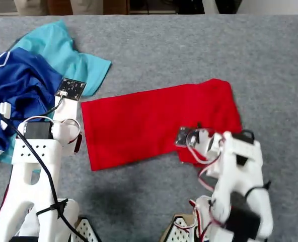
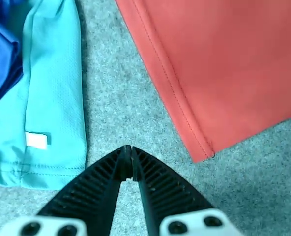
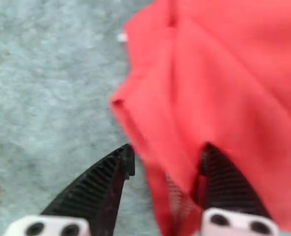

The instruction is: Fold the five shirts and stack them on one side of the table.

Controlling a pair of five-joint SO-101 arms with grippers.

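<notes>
Right claw (image 3: 168, 153): open, astride red shirt (image 3: 224, 73) edge; shallow bite may slip, spoiling fold. Left claw (image 2: 130, 160): closed, empty.

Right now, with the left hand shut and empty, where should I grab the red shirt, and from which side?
Probably the hem corner of the red shirt, the part nearest the left hand. It lies flat with both edges exposed. Bare table separates it from the teal shirt, so open first and come in from that gap.
</notes>
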